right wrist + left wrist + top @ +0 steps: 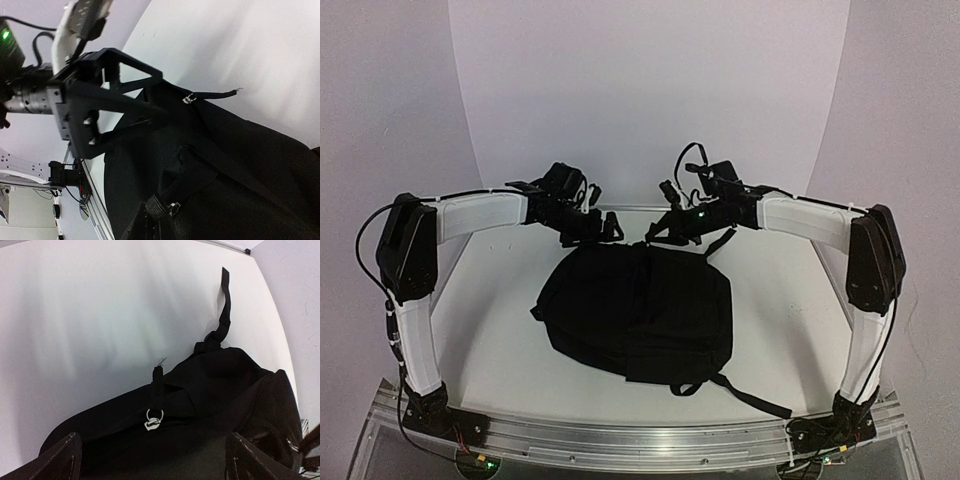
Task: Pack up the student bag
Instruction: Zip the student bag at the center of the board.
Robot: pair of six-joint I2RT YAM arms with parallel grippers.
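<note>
The student bag (635,310) is a big black backpack lying flat in the middle of the white table. Both grippers are at its far edge. My left gripper (605,228) (153,440) stands wide open above the fabric, one finger (62,460) at each bottom corner of its wrist view, touching nothing. A silver zipper pull (153,421) on a black cord lies between and ahead of them. My right gripper (658,232) (152,222) is shut on a black webbing tab (161,206) beside a small metal zipper slider (174,208).
A long black strap (750,395) trails from the bag toward the near right. Another strap (225,305) lies on the table (490,330). An aluminium rail (650,440) runs along the near edge. The left gripper's frame (100,100) hangs close beside my right wrist.
</note>
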